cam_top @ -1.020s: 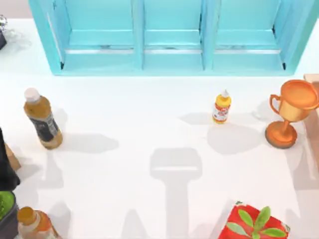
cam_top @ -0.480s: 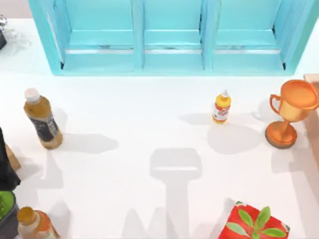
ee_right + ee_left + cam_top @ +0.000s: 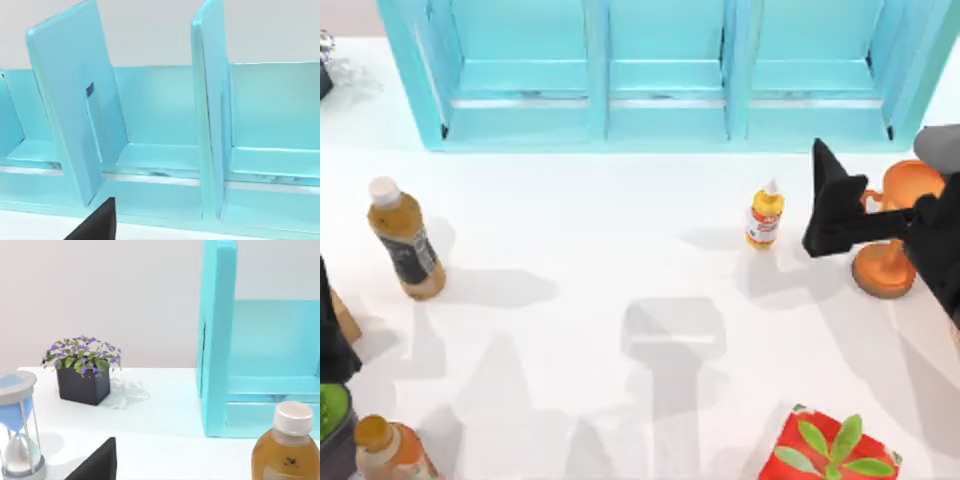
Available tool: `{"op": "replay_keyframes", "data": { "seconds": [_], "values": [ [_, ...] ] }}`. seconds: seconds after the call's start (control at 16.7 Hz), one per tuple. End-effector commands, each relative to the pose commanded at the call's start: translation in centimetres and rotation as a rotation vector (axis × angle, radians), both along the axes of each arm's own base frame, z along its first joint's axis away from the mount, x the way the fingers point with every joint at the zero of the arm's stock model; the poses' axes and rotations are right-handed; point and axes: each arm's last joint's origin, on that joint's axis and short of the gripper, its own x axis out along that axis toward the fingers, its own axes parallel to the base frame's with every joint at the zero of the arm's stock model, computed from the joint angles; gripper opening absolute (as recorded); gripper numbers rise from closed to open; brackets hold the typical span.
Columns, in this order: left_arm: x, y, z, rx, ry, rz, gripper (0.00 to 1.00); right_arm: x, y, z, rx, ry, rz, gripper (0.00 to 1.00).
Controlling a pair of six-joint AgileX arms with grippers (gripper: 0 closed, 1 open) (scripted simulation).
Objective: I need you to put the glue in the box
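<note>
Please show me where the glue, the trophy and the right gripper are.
glue (image 3: 764, 218): top view, on its label.
trophy (image 3: 883, 270): top view, on its base.
right gripper (image 3: 832, 205): top view, on its dark fingers.

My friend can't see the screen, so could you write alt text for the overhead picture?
From above: the right gripper reaches in from the table's right side, close beside the small glue but apart from it, in front of an orange trophy. A turquoise shelf runs along the back; an amber drink bottle stands at left.

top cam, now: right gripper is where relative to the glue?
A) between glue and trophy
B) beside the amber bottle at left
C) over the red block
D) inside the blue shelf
A: the right gripper hangs just right of the glue, in front of the trophy.
</note>
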Motion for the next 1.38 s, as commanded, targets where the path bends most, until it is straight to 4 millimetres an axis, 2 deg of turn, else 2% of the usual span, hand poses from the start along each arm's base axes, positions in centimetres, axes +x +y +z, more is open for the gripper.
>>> {"op": "replay_keyframes", "data": {
  "seconds": [0.18, 0.36, 0.6, 0.72, 0.84, 1.2, 1.38],
  "values": [
    [0.0, 0.0, 0.0, 0.000, 0.000, 0.000, 1.00, 1.4, 4.2, -2.4, -0.007, 0.076, -0.007, 1.00],
    [0.0, 0.0, 0.0, 0.000, 0.000, 0.000, 1.00, 2.1, 7.1, -6.0, -0.051, 0.162, -0.056, 1.00],
    [0.0, 0.0, 0.0, 0.000, 0.000, 0.000, 1.00, 2.6, 8.4, -10.5, -0.135, 0.251, -0.167, 1.00],
    [0.0, 0.0, 0.0, 0.000, 0.000, 0.000, 1.00, 2.7, 8.5, -11.9, -0.165, 0.274, -0.217, 1.00],
    [0.0, 0.0, 0.0, 0.000, 0.000, 0.000, 1.00, 2.7, 8.5, -12.6, -0.178, 0.282, -0.243, 1.00],
    [0.0, 0.0, 0.0, 0.000, 0.000, 0.000, 1.00, 2.8, 8.4, -12.6, -0.178, 0.283, -0.247, 1.00],
    [0.0, 0.0, 0.0, 0.000, 0.000, 0.000, 1.00, 4.2, 9.1, -12.4, -0.176, 0.280, -0.247, 1.00]
  ]
}}
